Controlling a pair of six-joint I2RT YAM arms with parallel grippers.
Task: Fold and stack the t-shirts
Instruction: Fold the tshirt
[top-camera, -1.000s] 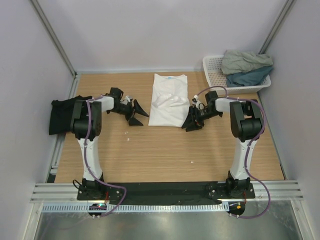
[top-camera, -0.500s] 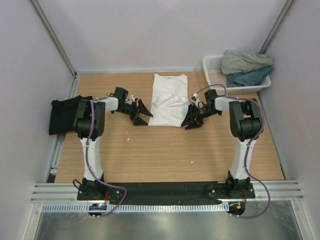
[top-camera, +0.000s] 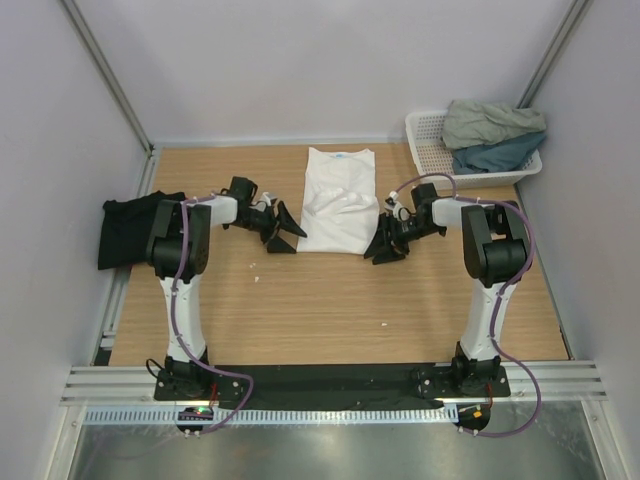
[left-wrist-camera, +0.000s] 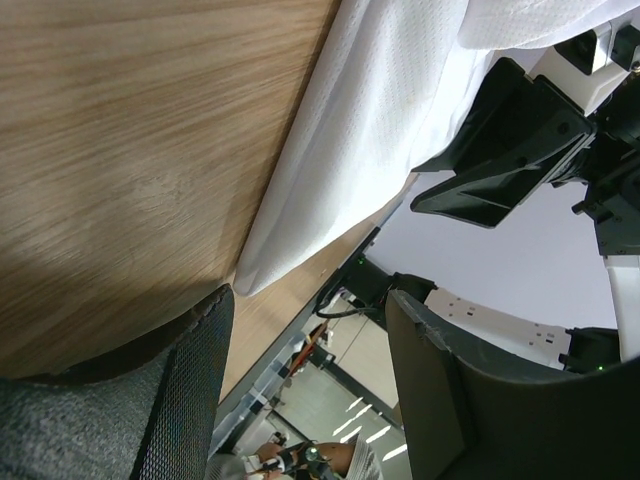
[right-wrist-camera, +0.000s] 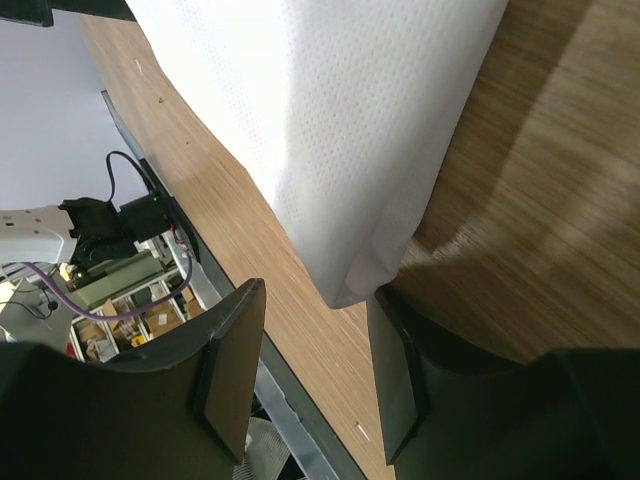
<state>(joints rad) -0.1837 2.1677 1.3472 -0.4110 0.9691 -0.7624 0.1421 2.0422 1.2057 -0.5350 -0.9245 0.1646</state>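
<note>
- Four t-shirts are in view: one white, one black, one grey-green and one teal.
- The white t-shirt (top-camera: 338, 198) lies flat on the wooden table (top-camera: 320, 300) at mid-width, folded into a long narrow panel. Its small blue neck label is at the far end.
- The black t-shirt (top-camera: 125, 228) sits in a dark pile at the table's left edge, well apart from the white one.
- One white lattice basket (top-camera: 425, 140) stands in the far right corner. It holds two shirts, the grey-green t-shirt (top-camera: 490, 120) heaped on top and the teal t-shirt (top-camera: 495, 155) under it.
- Two arms reach inward, one to each near corner of the white shirt.
- The left gripper (top-camera: 285, 238) is low at the near left corner, and its two fingers are spread apart. In the left wrist view the cloth's corner (left-wrist-camera: 260, 275) lies just beyond the gap between them, not pinched.
- The right gripper (top-camera: 385, 247) is low at the near right corner, and its two fingers are likewise spread. In the right wrist view the shirt's corner (right-wrist-camera: 345, 290) points into the gap, and neither finger presses on it.
</note>
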